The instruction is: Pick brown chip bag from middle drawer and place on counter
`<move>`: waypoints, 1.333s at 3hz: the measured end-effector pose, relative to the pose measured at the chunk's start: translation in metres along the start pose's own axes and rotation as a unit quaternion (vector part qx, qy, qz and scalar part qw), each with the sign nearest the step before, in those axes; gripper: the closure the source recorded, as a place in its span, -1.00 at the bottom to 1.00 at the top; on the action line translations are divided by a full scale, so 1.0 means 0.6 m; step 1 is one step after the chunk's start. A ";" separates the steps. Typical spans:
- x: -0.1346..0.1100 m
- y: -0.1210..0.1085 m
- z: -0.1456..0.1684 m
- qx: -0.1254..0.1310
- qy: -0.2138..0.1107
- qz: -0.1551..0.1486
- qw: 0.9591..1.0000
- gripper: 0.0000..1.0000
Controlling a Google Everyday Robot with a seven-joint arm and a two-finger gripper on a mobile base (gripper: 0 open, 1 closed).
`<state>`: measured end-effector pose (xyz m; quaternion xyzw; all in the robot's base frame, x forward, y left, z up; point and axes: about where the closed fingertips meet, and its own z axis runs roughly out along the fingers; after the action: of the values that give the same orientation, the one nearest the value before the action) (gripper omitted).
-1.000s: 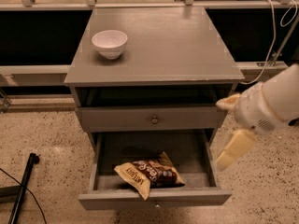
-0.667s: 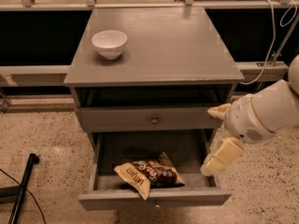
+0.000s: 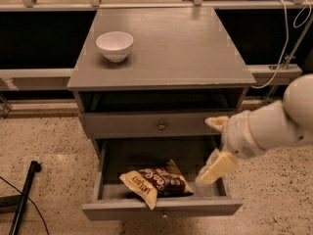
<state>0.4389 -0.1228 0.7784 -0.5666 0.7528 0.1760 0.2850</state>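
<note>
The brown chip bag (image 3: 156,182) lies in the open middle drawer (image 3: 161,210), near its front and left of centre. My gripper (image 3: 214,147) is at the drawer's right side, to the right of the bag and apart from it. It is open and empty, with one cream finger (image 3: 214,168) low over the drawer floor and the other (image 3: 216,123) up by the closed drawer front. The grey counter (image 3: 181,43) tops the cabinet above.
A small white bowl (image 3: 115,45) stands on the counter's left rear. The closed drawer with a round metal knob (image 3: 161,126) sits above the open one. A black pole (image 3: 24,195) lies on the speckled floor at left. A cable (image 3: 286,43) hangs at right.
My arm and gripper have moved left and down, from beside the cabinet's right edge to over the right end of the open drawer. The bag has not moved.
</note>
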 end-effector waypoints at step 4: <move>0.107 -0.055 0.249 0.061 -0.106 -0.047 0.991 -1.00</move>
<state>0.4923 -0.0933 0.6242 -0.5608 0.7005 0.1749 0.4051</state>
